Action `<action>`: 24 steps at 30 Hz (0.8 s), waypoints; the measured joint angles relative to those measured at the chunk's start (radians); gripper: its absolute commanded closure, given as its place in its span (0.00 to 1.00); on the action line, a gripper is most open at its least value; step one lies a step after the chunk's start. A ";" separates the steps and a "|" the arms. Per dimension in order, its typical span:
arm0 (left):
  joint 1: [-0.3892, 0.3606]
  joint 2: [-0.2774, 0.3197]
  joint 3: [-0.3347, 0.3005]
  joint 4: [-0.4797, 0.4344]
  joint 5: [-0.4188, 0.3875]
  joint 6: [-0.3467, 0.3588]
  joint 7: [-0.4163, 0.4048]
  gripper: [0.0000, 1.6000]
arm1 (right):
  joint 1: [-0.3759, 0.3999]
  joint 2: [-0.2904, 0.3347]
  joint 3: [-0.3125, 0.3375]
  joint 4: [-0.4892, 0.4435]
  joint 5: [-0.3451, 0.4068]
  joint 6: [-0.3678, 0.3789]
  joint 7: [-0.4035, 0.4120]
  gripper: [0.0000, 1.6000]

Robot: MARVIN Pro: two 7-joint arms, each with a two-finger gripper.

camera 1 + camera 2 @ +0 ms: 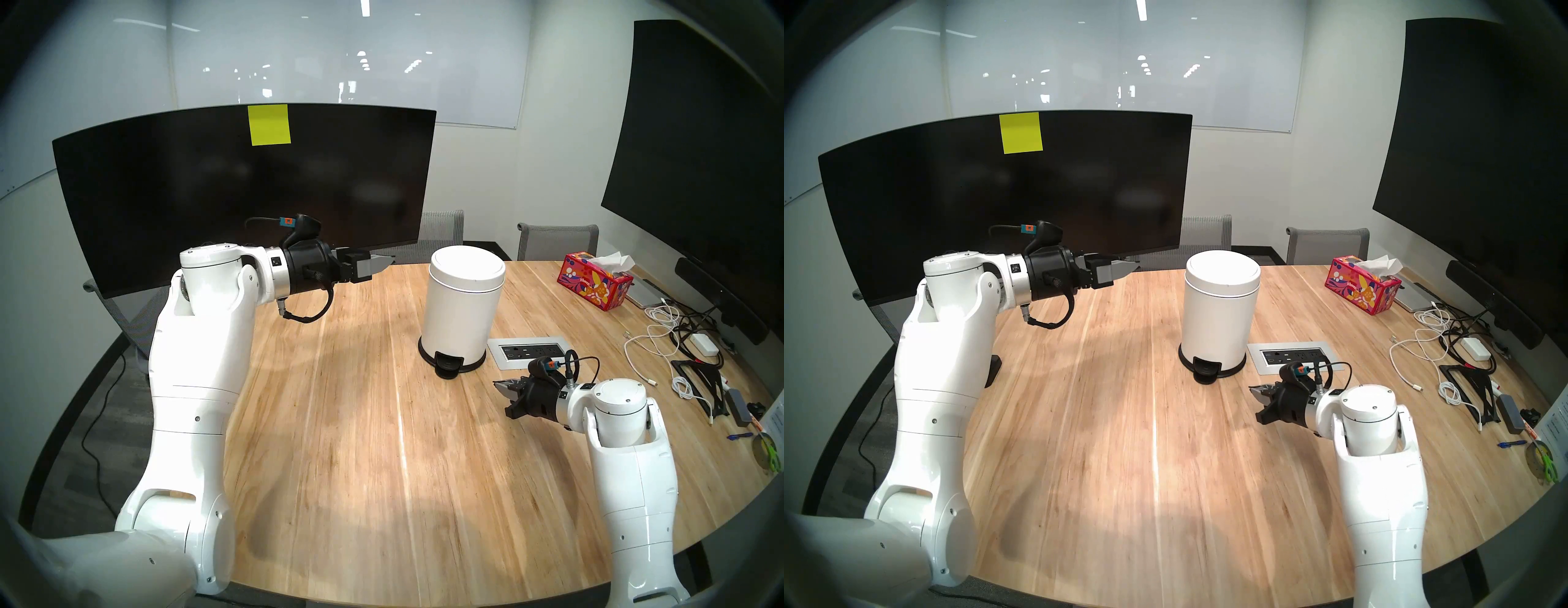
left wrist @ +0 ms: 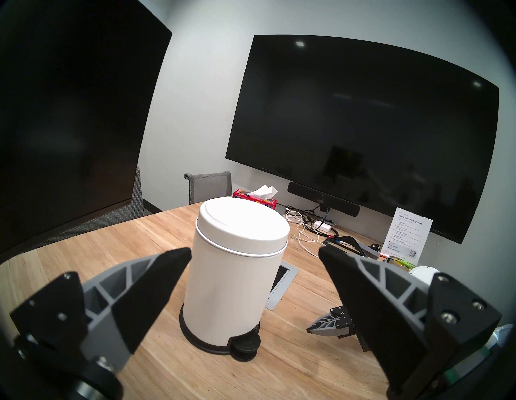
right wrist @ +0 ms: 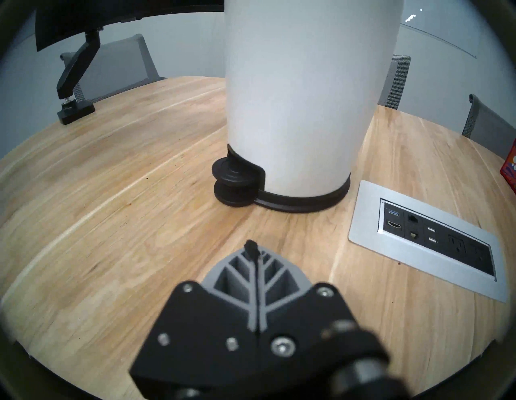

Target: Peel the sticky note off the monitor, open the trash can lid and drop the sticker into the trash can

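A yellow-green sticky note (image 1: 269, 125) is stuck near the top edge of the wide curved black monitor (image 1: 203, 191). The white trash can (image 1: 460, 314) stands mid-table with its round lid (image 1: 469, 266) down and its black pedal (image 1: 449, 365) facing me. My left gripper (image 1: 388, 264) hovers open and empty below the monitor's lower edge, left of the can; in the left wrist view its fingers (image 2: 156, 293) frame the trash can (image 2: 237, 279). My right gripper (image 1: 500, 387) is shut and empty, low over the table, right of the pedal (image 3: 237, 178).
A silver power and port panel (image 1: 530, 351) is set into the table right of the can. A tissue box (image 1: 596, 282), white cables (image 1: 653, 339) and small items crowd the right side. A large flat display (image 1: 700, 140) hangs on the right wall. Grey chairs (image 1: 558, 240) stand behind.
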 measured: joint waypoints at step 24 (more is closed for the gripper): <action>0.000 0.000 0.000 0.000 0.000 0.000 0.000 0.00 | 0.072 -0.028 -0.010 0.101 0.027 -0.043 0.026 1.00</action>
